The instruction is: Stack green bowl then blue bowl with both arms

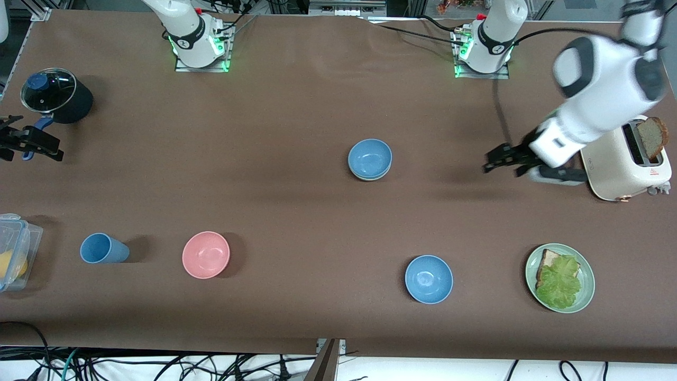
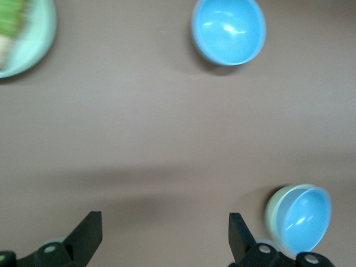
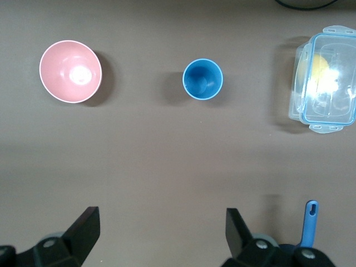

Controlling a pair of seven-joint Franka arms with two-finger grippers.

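A blue bowl sits nested in the green bowl, of which only the pale rim shows, at the middle of the table. The stack also shows in the left wrist view, blue bowl in green bowl. A second blue bowl stands alone nearer the front camera and shows in the left wrist view. My left gripper is open and empty, over bare table between the stack and the toaster. My right gripper is open and empty, by the pot at the right arm's end.
A toaster with bread stands beside the left arm. A green plate holds bread and lettuce. A pink bowl, a blue cup and a clear lidded box stand toward the right arm's end. A lidded pot stands by the right gripper.
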